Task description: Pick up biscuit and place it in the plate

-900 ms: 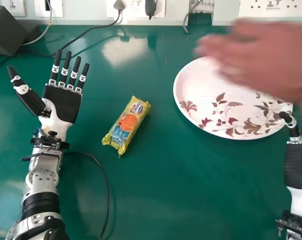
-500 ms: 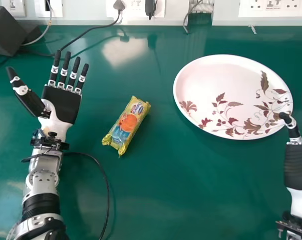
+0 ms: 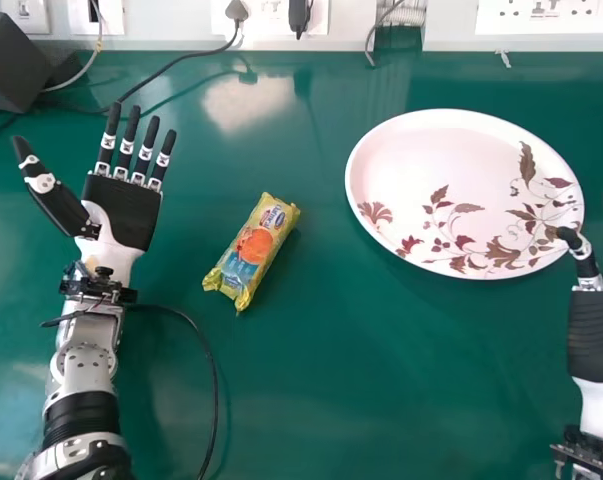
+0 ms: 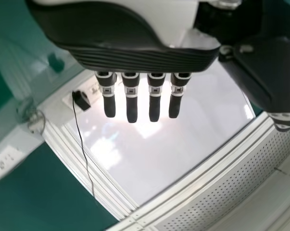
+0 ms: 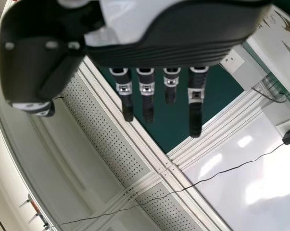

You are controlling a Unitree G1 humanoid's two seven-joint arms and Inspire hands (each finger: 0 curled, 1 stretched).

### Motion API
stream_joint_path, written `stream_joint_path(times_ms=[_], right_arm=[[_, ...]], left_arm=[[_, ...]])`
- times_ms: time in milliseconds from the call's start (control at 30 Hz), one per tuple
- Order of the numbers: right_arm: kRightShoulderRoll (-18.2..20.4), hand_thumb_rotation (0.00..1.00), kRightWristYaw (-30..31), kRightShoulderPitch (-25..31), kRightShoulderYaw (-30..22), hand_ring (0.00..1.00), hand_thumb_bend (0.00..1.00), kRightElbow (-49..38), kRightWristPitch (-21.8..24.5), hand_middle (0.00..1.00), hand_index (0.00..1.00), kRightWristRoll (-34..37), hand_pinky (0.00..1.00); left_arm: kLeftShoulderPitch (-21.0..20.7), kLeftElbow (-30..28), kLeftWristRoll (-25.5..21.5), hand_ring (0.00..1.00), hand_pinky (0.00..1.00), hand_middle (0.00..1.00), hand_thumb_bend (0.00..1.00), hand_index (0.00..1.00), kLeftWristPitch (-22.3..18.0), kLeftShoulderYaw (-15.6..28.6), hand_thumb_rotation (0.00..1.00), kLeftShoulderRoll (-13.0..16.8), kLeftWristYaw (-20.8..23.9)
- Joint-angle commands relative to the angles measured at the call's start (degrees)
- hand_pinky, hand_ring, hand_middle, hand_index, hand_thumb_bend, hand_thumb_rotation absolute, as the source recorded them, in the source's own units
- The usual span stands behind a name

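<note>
Biscuit, in a yellow wrapper, lies on the green surface between the left robot hand and the plate, touching neither. Its long axis runs aslant, the far end leaning toward the robot's right, where the plate is. From the left robot hand it lies to the right and a little nearer the robot. That hand is the closer of the two and seems the likelier to pick; the right robot hand is well apart from the wrapper, close by the plate's near right side.

The left robot hand is open and holds nothing, its palm seemingly upward, thumb on the outer side. I judge it must turn over and come across the wrapper's narrow width before closing. The right one is open and empty too.

The head view sets wrapper and plate together, so the carry can be gauged. The left wrist view gives the straight fingers close up, against a glossy white panel; the right wrist view catches part of the plate's leaf print.
</note>
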Motion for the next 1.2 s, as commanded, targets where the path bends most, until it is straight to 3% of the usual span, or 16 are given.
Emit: stream_joint_path(times_ms=[0,200,800,1033,1167], right_arm=[[1.88,0.35,0.08,1.05,-0.11,0.77,0.77,0.61,-0.13,0.86,0.87,0.74,0.59],[1.92,0.34,-0.02,0.57,-0.02,0.79,0.79,1.03,-0.19,0.9,0.88,0.67,0.59],[1.74,0.3,-0.39,0.25,0.1,0.81,0.86,0.78,0.14,0.91,0.88,1.12,0.63],[1.76,0.3,-0.54,0.6,0.19,0.84,0.85,0.51,0.06,0.92,0.88,0.97,0.66],[1.55,0.29,-0.1,0.64,0.21,0.83,0.86,0.54,0.02,0.92,0.86,0.96,0.65]], left_arm=[[4.74,-0.84,2.11,0.9,0.91,0.93,1.0,0.93,-1.26,-1.28,0.61,-1.58,1.56],[7.13,-6.71,3.67,0.9,0.91,0.94,1.0,0.92,-3.06,-2.86,0.62,-2.32,4.4],[10.37,-13.76,4.32,0.9,0.89,0.94,1.0,0.92,-5.21,-5.12,0.6,-3.36,7.13],[10.75,-14.36,3.61,0.9,0.88,0.93,1.0,0.91,-6.49,-5.26,0.59,-3.03,5.04],[11.52,-16.03,3.74,0.9,0.88,0.94,1.0,0.92,-6.36,-5.54,0.6,-3.25,6.16]])
